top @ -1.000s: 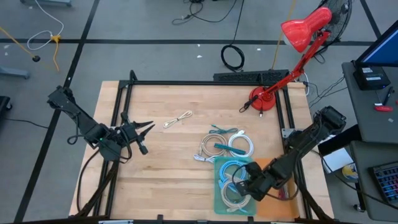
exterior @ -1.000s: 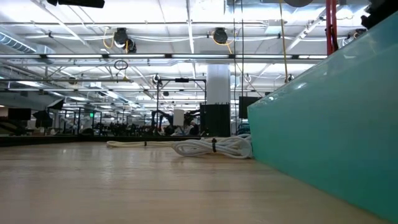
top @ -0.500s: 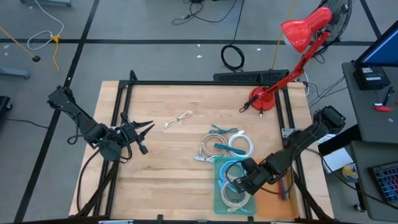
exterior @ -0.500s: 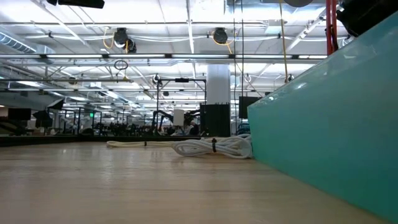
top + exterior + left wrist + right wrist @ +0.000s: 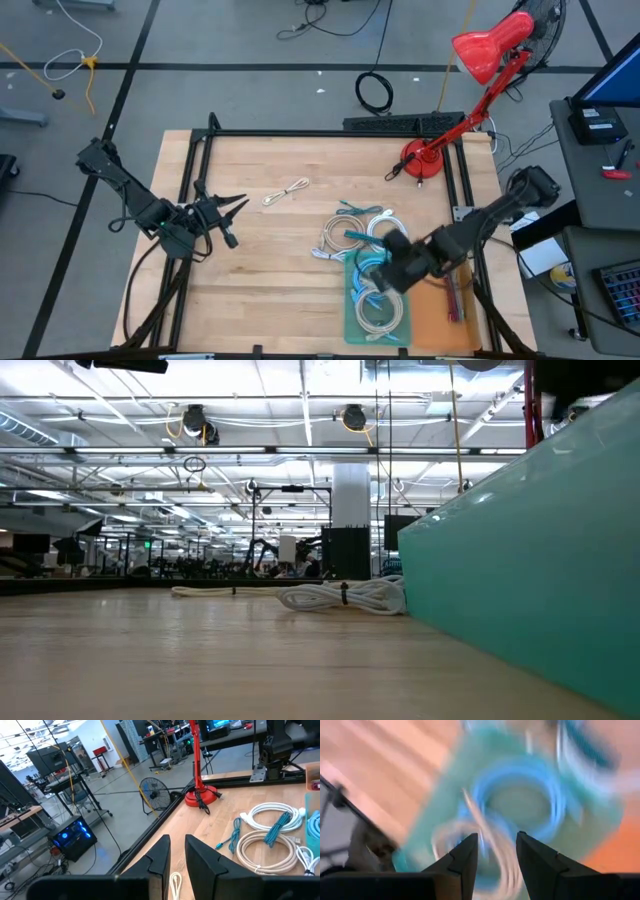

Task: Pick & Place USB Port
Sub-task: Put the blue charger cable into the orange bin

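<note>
Right arm over the teal tray, no readable labels anywhere

From my seat, the right gripper (image 5: 385,268) sits at the top edge of the teal tray (image 5: 352,318), lower middle of the high view, fingers parted with nothing between them. The tray holds a blue cable coil (image 5: 374,272) and a white cable coil (image 5: 378,313). More coiled cables (image 5: 345,237) lie just above it. The left gripper (image 5: 236,206) waits mid-left, fingers a little apart, empty.
</note>
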Motion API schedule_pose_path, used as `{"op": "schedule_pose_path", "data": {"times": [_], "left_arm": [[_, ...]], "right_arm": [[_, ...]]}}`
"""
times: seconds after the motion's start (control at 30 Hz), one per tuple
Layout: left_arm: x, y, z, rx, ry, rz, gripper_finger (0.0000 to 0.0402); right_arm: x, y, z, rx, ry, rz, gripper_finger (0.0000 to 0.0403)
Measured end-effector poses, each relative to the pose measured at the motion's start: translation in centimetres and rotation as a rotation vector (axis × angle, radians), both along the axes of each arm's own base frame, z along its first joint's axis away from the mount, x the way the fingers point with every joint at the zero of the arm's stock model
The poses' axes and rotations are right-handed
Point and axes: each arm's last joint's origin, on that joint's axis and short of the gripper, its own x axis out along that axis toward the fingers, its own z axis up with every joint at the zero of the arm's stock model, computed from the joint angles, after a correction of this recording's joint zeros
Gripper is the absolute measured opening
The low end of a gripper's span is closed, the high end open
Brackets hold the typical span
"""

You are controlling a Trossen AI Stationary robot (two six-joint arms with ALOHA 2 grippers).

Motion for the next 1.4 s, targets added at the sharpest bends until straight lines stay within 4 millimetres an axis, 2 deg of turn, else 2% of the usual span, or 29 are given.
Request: {"op": "schedule_pose_path", "data": {"times": [0.17, 0.3, 0.47, 0.57, 0.7, 0.8, 0.97, 1.1, 1.23, 1.4], "left_arm": [[0.1, 0.2, 0.0, -0.001, -0.001, 0.013, 0.0062], [0.2, 0.4, 0.0, -0.004, 0.002, 0.021, 0.0062], [0.4, 0.7, -0.1, -0.003, 0.008, 0.036, 0.0062], [0.5, 0.8, -0.1, -0.021, 0.019, 0.015, 0.0062], [0.8, 1.0, -0.2, -0.044, 0.034, -0.01, 0.0062], [0.9, 1.3, -0.2, -0.047, 0.036, 0.003, 0.0062], [1.1, 1.6, -0.3, -0.056, 0.05, 0.001, 0.0062], [1.3, 1.8, -0.4, -0.063, 0.063, -0.001, 0.0062], [1.5, 2.2, -0.6, -0.045, 0.087, 0.028, 0.0062], [1.8, 3.6, -0.9, -0.034, 0.113, 0.117, 0.0062]], "right_arm": [[-0.1, -3.0, 4.0, -0.391, -0.316, 0.04, 0.0112], [-0.8, -4.1, 6.7, -0.709, -0.467, 0.033, 0.0094], [-0.5, -5.0, 9.0, -1.068, -0.482, 0.015, 0.0081], [0.3, -6.1, 9.7, -1.198, -0.425, 0.015, 0.008], [2.0, -9.4, 9.8, -1.239, -0.354, -0.033, 0.0083], [3.3, -12.6, 9.4, -1.167, -0.364, -0.006, 0.0084], [5.2, -18.0, 8.6, -1.122, -0.433, 0.049, 0.0084], [5.5, -21.8, 8.0, -1.115, -0.597, 0.092, 0.0084], [5.4, -24.0, 6.6, -1.069, -0.769, 0.125, 0.0084], [4.6, -25.7, 4.5, -1.048, -0.726, 0.128, 0.0084]]}}
